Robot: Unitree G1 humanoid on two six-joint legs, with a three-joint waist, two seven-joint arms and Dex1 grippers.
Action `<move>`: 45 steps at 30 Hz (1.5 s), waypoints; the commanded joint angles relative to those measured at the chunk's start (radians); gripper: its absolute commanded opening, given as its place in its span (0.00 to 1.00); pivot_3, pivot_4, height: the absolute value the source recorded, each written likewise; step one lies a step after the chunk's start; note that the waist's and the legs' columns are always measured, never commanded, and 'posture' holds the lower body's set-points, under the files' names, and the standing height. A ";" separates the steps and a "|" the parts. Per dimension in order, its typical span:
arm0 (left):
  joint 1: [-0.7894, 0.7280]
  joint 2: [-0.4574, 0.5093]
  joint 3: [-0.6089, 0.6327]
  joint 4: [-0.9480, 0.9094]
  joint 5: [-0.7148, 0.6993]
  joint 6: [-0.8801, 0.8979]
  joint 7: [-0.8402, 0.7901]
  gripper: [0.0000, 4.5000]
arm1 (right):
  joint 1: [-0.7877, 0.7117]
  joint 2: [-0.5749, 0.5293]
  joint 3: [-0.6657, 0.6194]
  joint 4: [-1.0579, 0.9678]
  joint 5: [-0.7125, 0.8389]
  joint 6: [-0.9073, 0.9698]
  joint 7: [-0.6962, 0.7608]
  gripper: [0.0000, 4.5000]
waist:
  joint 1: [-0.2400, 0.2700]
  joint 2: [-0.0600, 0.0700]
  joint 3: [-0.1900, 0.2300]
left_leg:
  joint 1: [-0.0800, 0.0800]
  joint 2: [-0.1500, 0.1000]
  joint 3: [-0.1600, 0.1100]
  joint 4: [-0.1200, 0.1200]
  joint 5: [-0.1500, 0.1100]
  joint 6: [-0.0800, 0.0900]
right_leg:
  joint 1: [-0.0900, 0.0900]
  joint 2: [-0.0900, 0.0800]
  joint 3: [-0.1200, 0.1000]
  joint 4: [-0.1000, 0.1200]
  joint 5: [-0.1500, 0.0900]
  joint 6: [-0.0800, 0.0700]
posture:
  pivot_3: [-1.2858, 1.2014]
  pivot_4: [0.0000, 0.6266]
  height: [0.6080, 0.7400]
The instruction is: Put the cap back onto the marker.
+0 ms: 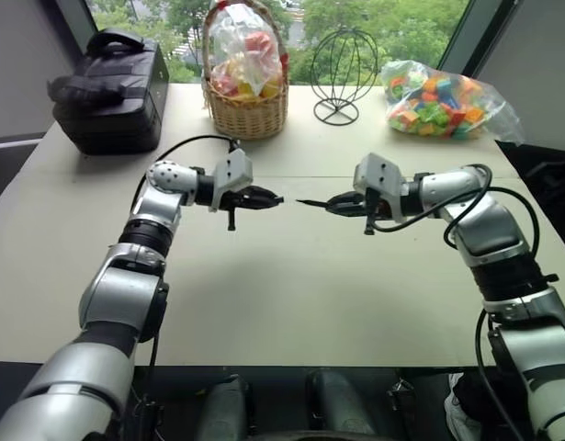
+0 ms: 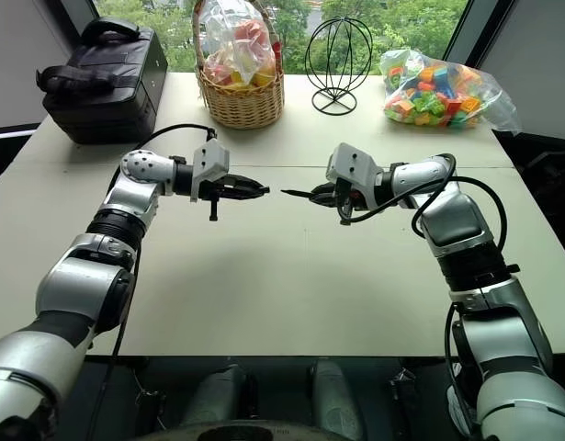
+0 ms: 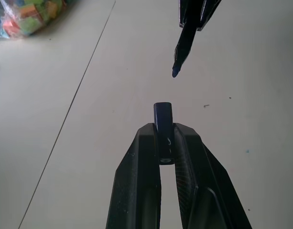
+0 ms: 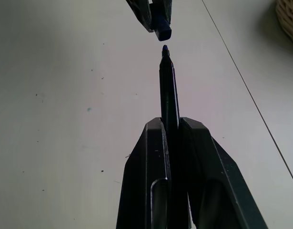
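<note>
Left end effector [image 3: 165, 143] grips the cap [image 3: 163, 114], right end effector [image 4: 171, 126] the marker [image 4: 168, 86], tips seemingly just apart.

Both arms are raised and bent inward, grippers facing each other tip to tip; the left gripper [image 1: 268, 198] points toward the right gripper [image 1: 330, 204], both tilted slightly downward; the left jaws are clamped on the cap [image 3: 163, 117]; the right jaws are clamped on the marker [image 4: 168, 90], its tip protruding beyond the fingertips.
</note>
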 commanded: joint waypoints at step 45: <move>-0.021 -0.017 0.030 -0.029 -0.019 0.009 0.002 0.01 | 0.002 0.029 -0.022 -0.007 0.005 -0.005 -0.032 0.00 | 0.000 0.000 0.000 | 0.000 0.000 0.000 0.000 0.000 0.000 | 0.000 0.000 0.000 0.001 0.000 0.000 | 0.52 0.24 1.00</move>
